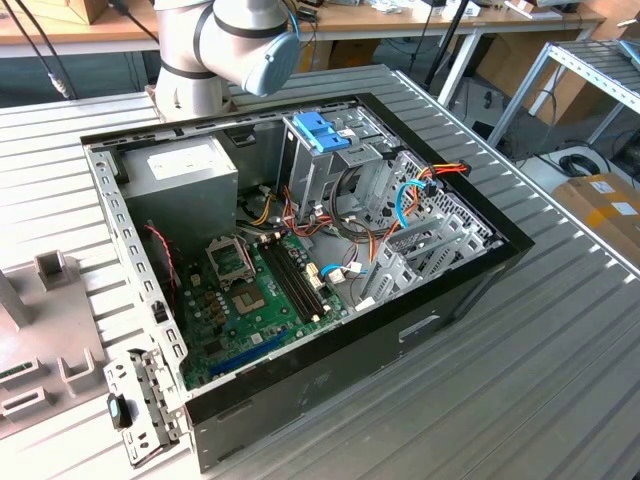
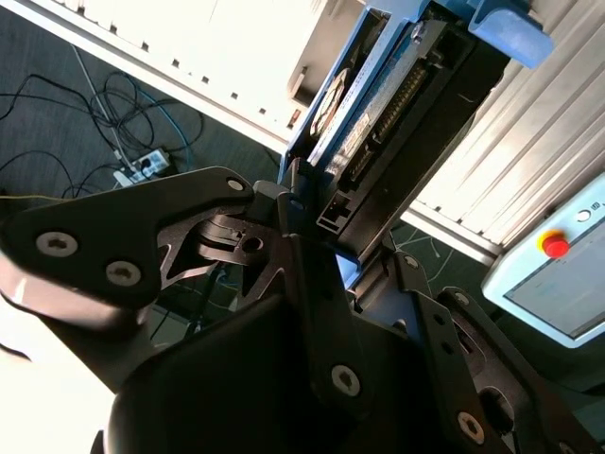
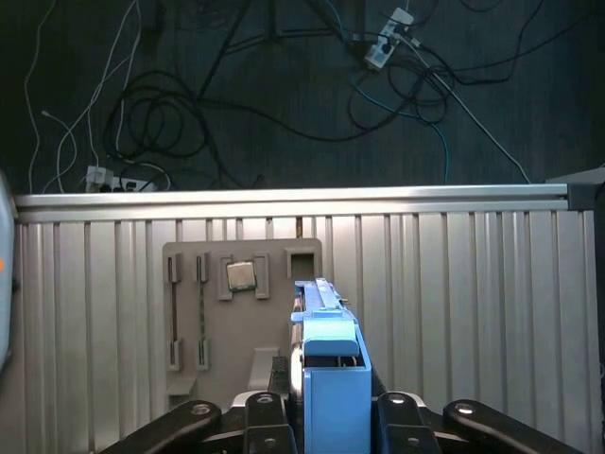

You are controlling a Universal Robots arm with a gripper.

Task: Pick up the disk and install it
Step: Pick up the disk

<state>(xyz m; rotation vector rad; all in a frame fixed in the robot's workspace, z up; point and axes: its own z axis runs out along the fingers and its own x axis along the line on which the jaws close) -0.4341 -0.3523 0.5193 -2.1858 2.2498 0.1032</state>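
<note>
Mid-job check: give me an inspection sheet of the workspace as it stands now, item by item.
Surface: ribbed metal table, carrying the open computer case.
Job's things: the disk, blue-railed, held edge-on over the table; the drive cage with its blue handle sits in the case.
Clutter: grey parts tray on the table, with a processor chip in it.
Grippers: gripper shut on the disk.
Cables: loose cables and power strips on the floor; wire bundles inside the case.
Surroundings: pendant with a red button, off the table's edge.
</note>
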